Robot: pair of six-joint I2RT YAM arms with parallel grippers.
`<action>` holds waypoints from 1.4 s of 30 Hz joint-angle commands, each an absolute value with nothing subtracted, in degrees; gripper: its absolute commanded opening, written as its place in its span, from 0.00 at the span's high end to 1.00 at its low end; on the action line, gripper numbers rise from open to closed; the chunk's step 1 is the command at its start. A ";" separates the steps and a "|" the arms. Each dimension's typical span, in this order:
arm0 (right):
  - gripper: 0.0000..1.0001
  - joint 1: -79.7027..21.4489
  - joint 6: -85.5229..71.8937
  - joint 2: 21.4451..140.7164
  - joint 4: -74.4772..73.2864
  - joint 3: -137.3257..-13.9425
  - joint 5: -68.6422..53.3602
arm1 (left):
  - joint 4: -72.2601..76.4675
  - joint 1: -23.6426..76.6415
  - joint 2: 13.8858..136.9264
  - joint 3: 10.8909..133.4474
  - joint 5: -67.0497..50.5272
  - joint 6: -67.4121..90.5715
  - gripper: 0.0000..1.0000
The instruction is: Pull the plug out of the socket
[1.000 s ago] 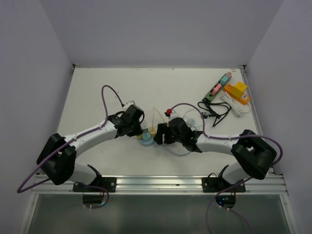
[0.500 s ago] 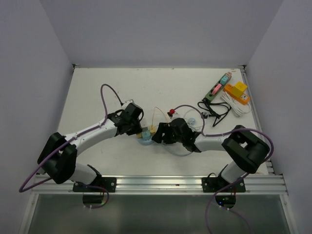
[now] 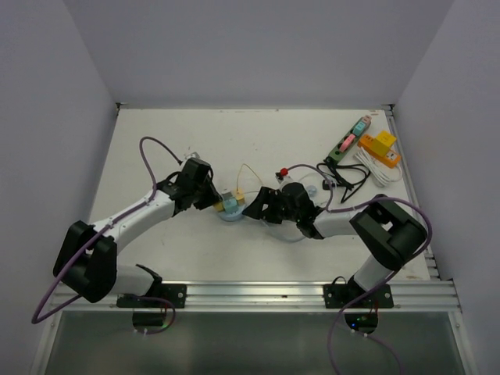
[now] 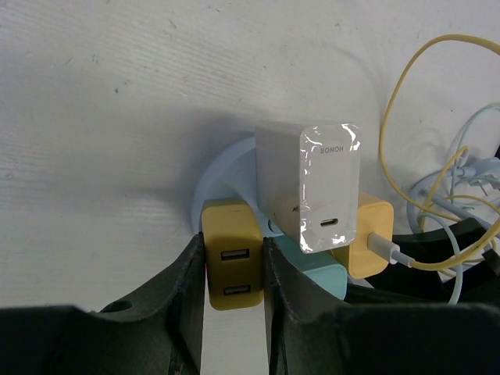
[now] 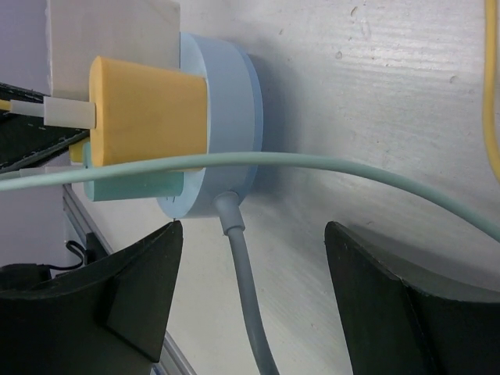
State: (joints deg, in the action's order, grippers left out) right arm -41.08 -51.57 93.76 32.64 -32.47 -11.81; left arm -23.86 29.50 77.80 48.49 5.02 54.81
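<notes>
Inside left tool (image 4: 233,269), mustard plug (image 4: 231,234)

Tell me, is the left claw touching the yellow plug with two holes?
Touching. The left wrist view shows the fingers of the left claw pressed against both sides of the yellow plug with two holes, no gap visible.

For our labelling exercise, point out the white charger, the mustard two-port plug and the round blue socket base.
white charger (image 4: 308,183), left wrist view, glossy front face
mustard two-port plug (image 4: 231,226), left wrist view, above its ports
round blue socket base (image 5: 230,117), right wrist view, curved side wall
</notes>
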 commanded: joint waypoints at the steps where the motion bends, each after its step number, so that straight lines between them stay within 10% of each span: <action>1: 0.23 -40.69 -53.70 95.88 36.91 -34.19 -15.11 | -14.16 29.00 74.09 47.90 1.41 58.09 1.00; 16: 0.32 -39.20 -57.39 103.71 50.00 -33.49 -20.47 | -8.62 29.00 72.60 43.07 -2.20 59.24 1.00; 28: 1.00 -38.67 -53.97 106.87 50.37 -33.66 -21.53 | -8.00 29.00 71.72 42.19 -3.34 58.71 1.00; 42: 1.00 -38.50 -50.27 104.50 30.51 -34.63 -9.59 | -9.05 28.56 68.38 43.94 -1.85 57.92 1.00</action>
State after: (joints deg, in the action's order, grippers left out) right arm -39.07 -54.59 104.14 43.99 -34.50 -20.10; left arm -16.08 28.88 74.17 41.21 1.50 56.53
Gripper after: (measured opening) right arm 0.343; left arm 0.319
